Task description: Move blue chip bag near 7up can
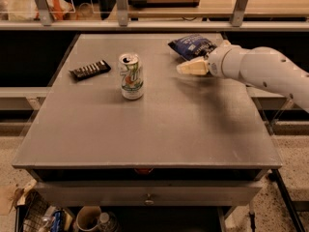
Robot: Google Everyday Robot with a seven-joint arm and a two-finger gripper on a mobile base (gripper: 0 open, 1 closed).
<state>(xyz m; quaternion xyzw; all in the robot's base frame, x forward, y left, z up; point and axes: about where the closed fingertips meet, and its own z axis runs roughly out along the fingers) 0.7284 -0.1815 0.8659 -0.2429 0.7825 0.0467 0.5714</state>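
The blue chip bag (191,46) lies crumpled at the far right of the grey table (149,124), dark blue with white lettering. The 7up can (131,76) stands upright left of the middle, white and green with a silver top. My gripper (186,67), cream-coloured on a white arm coming in from the right, hovers just in front of the bag's near edge, pointing left. It holds nothing that I can see. The can is well to the left of the gripper and the bag.
A flat black ridged bar (90,69) lies at the table's left, behind and left of the can. A raised shelf with metal posts (120,6) runs along the far edge. A drawer (147,195) and clutter sit below the front.
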